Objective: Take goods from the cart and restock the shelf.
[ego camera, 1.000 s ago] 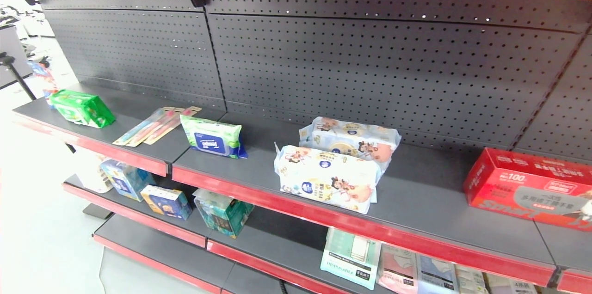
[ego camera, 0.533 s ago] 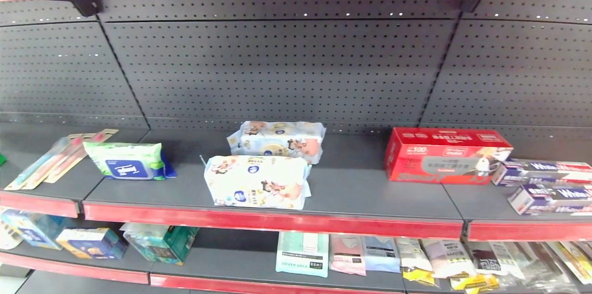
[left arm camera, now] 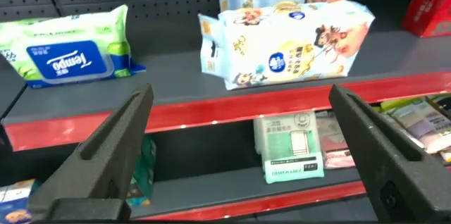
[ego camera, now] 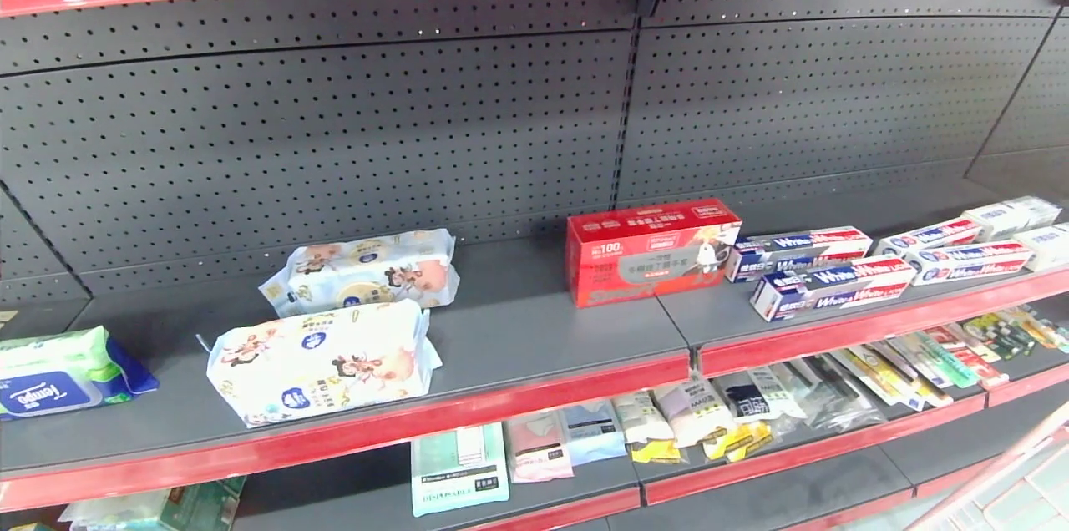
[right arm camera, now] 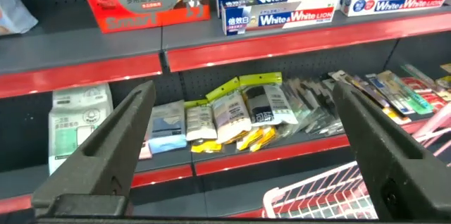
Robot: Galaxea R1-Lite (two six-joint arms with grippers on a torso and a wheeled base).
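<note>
Backdrop: a dark pegboard wall (ego camera: 334,122) stood behind the grey shelf (ego camera: 534,331), which had a red front lip.
Stock: the front wipes pack (ego camera: 321,360) lay at centre left of the head frame. The rear wipes pack (ego camera: 363,268) was just behind it. A red box (ego camera: 651,251) sat at centre, with toothpaste boxes (ego camera: 835,285) to its right.
Cart: a corner of the wire cart (ego camera: 1015,481) showed in the lower right of the head frame. I could not make out what goods it carried.
Left pincer (left arm camera: 239,91): released and empty, fingers wide apart, hanging in front of the front wipes pack.
Right pincer (right arm camera: 243,86): released and empty, facing the lower tier, with the cart's rim close by.
Handling: if the cart held similar goods, wipes packs would likely be soft, light and slick, best pinched across the short width at mid-body. Boxes would be stiff and easy to crush at the corners.
Lie: packs and boxes lay flat, their long axes running roughly along the shelf's front edge. The toothpaste boxes were slightly slanted.
Room: a bare stretch lay between the wipes packs and the red box.
</note>
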